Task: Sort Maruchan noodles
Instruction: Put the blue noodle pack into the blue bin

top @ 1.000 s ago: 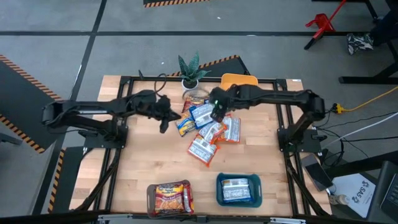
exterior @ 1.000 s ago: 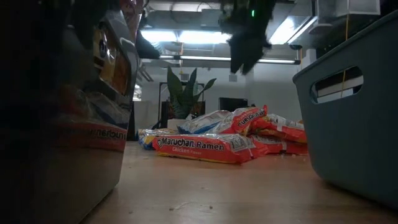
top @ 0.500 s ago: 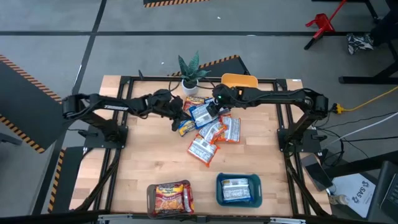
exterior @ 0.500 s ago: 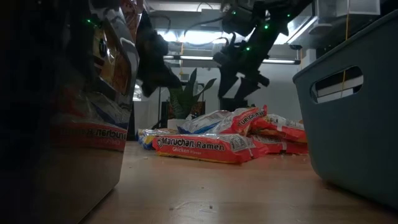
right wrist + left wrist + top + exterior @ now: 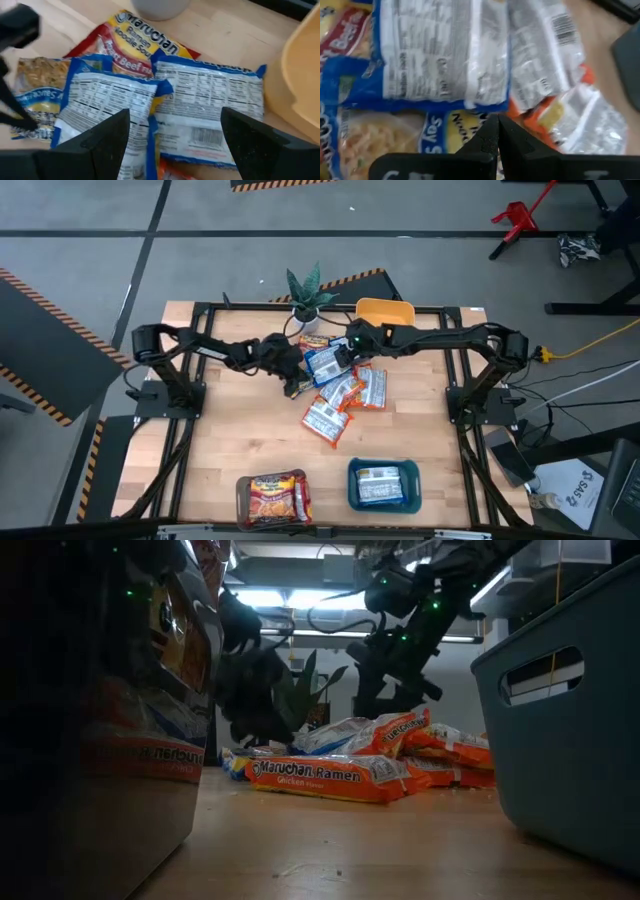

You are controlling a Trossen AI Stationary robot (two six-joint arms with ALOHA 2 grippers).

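While left gripper (image 5: 292, 383) sits at the left edge of the noodle pile, its fingers (image 5: 490, 145) are pressed together w/ nothing between them, tips just over a blue soy-sauce packet (image 5: 395, 135). Right gripper (image 5: 350, 352) hovers over the pile's far side, fingers (image 5: 107, 142) spread wide, holding nothing, above two blue-edged packets (image 5: 210, 112) lying label-down. Red beef packet (image 5: 142, 45) is beside them, near the plant pot (image 5: 306, 313). Maruchan noodles (image 5: 340, 390) are heaped mid-table btwn both arms. Orange chicken packet (image 5: 325, 778) is nearest the front. Brown tray (image 5: 272, 498) and teal tray (image 5: 383, 485) at front edge each hold a packet; yellow tray (image 5: 385, 311) at back.
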